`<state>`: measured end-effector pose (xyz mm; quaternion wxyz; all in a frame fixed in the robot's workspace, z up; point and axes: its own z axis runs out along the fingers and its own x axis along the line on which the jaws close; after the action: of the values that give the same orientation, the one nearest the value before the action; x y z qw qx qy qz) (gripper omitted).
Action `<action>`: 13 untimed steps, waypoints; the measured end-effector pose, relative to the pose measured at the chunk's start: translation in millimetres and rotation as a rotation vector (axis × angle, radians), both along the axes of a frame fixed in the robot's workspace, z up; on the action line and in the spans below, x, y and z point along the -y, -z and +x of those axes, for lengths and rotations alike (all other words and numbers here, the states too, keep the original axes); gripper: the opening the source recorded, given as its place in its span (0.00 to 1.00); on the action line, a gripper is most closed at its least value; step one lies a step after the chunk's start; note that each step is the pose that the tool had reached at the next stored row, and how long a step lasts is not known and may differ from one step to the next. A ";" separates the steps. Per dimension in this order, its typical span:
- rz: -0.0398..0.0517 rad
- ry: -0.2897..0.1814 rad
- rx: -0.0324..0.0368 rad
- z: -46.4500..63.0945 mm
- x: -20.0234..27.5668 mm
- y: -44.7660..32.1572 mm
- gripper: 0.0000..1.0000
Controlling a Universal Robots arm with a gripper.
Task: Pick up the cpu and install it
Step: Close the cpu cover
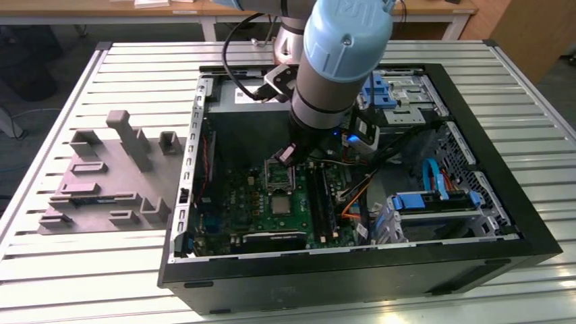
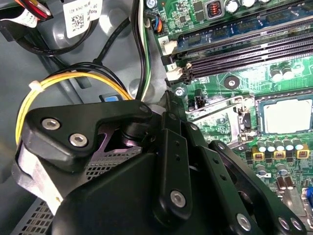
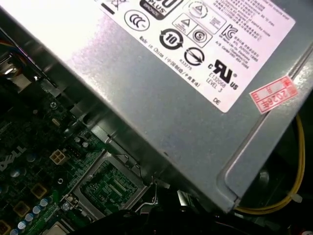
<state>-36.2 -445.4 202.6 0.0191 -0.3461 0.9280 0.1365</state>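
A slatted metal table (image 1: 81, 270) carries an open black computer case (image 1: 504, 223) and, on the exterior view's left, a grey moulded tray (image 1: 99, 182) with upright blocks. The robot arm (image 1: 338, 61) reaches down into the case, over the green circuit board (image 1: 261, 202). In the first wrist view a grey power supply box (image 3: 161, 98) with a printed label sits just beside the board's open socket frame (image 3: 110, 183). The gripper (image 1: 286, 156) hangs low above the board, near the socket; its fingers are closed. The cpu (image 2: 287, 116), a pale silver square, lies seated flat in its socket in the second wrist view, near the memory slots
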 end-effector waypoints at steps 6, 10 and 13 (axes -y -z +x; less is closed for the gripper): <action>0.0003 0.000 0.0000 0.7 -0.7 0.3 0.11; 0.0003 0.000 0.0000 0.6 -1.1 4.0 0.11; -0.0028 0.000 -0.0001 0.6 -1.2 5.2 0.11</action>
<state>-35.5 -444.2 197.4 0.0186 -0.3461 0.9282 0.1352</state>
